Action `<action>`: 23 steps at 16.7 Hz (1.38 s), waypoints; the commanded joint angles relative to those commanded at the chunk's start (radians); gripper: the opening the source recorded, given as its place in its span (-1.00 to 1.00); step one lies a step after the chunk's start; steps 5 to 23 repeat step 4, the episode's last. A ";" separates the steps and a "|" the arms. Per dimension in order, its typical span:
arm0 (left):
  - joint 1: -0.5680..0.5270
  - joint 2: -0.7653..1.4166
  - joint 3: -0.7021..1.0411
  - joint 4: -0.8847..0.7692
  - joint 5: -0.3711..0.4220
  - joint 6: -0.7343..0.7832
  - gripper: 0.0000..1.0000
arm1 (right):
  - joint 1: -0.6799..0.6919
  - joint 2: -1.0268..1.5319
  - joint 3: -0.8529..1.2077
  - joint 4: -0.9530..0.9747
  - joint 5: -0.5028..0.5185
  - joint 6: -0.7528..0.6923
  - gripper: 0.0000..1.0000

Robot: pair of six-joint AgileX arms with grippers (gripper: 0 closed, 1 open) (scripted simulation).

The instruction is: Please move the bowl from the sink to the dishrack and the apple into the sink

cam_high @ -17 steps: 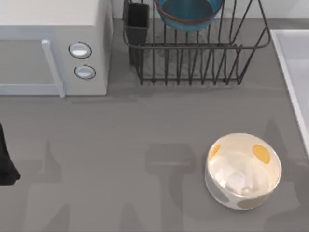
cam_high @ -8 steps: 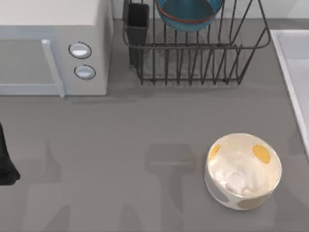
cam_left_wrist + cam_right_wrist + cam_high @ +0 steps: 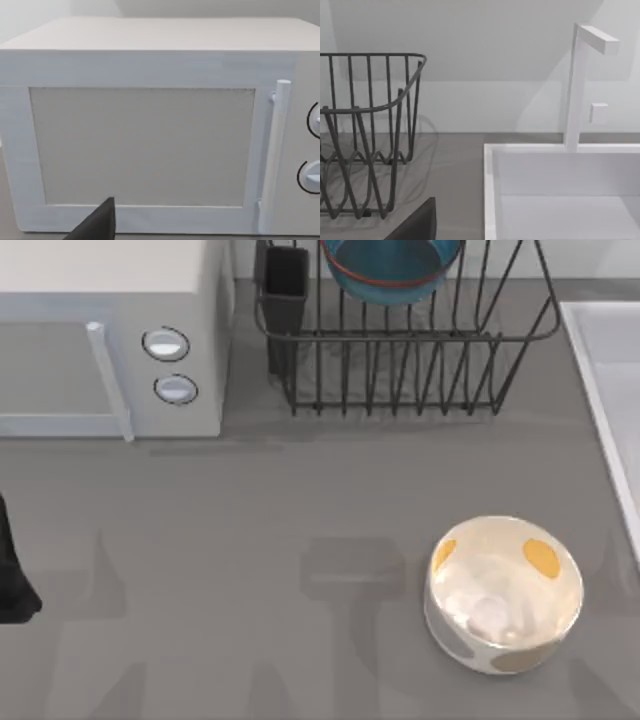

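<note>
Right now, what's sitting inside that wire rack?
The blue bowl sits in the dishrack, beside its black utensil cup. The cup's inside is too dark to see.

Even, soft, bright light falls across the grey table (image 3: 250,540). Faint blurred arm shadows lie on it. The spotted bowl (image 3: 505,592) shows glossy glare inside. The dishrack (image 3: 365,135) casts a pale shadow on the wall behind.

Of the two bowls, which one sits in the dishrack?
The blue bowl with the red-orange rim line, inside the dishrack. The cream-white spotted bowl stands on the table.
</note>
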 joint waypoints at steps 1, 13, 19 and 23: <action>0.000 0.000 0.000 0.000 0.000 0.000 1.00 | 0.009 -0.028 -0.004 -0.024 0.009 -0.002 1.00; 0.000 0.000 0.000 0.000 0.000 0.000 1.00 | 0.018 -0.053 -0.007 -0.046 0.016 -0.004 1.00; 0.000 0.000 0.000 0.000 0.000 0.000 1.00 | 0.018 -0.053 -0.007 -0.046 0.016 -0.004 1.00; 0.000 0.000 0.000 0.000 0.000 0.000 1.00 | 0.018 -0.053 -0.007 -0.046 0.016 -0.004 1.00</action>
